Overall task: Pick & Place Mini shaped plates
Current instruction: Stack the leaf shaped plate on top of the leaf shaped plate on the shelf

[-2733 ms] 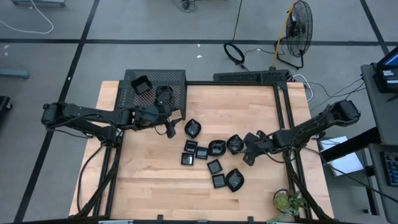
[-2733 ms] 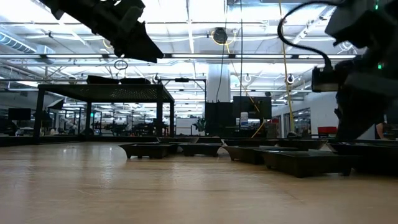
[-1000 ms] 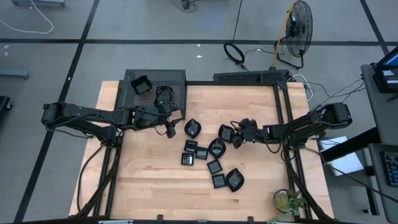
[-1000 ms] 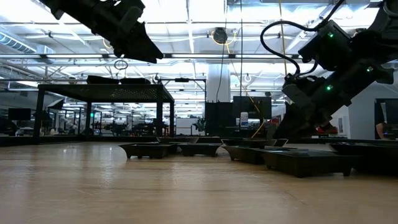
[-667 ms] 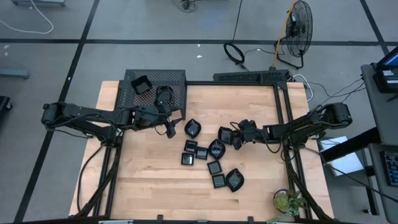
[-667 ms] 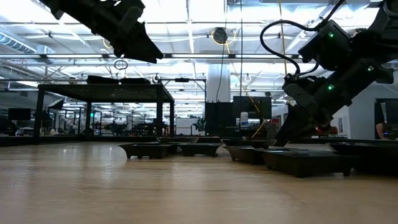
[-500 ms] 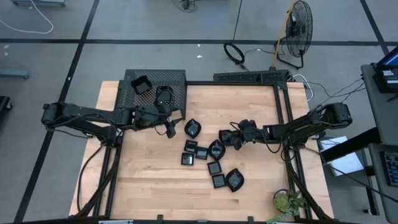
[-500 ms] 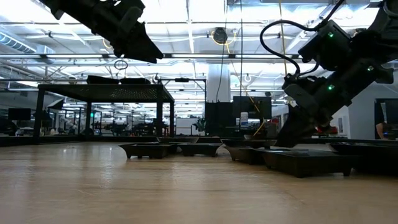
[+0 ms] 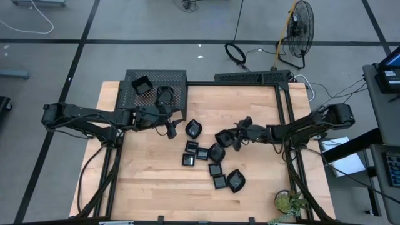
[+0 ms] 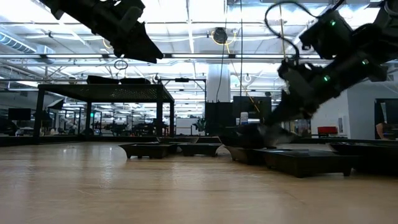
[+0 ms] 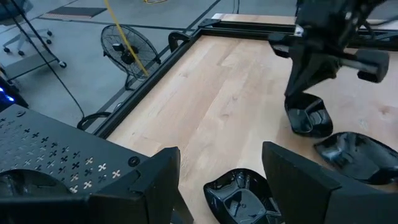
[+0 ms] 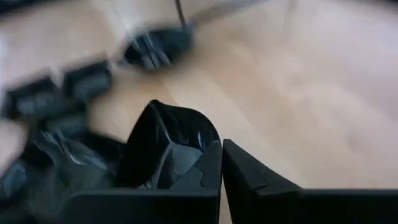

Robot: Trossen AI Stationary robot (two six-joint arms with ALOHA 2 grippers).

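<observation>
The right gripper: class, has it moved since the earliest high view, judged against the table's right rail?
Yes. The right gripper has travelled away from the table's right rail toward the middle, and is now shut on a leaf-shaped plate.

The high view looks straight down on the whole pale wooden surface from far above. The low view sits at surface height, facing level into the room. Each wrist view looks close past its own pincer; the left one shares the right pincer and its glossy black dish with both
</observation>
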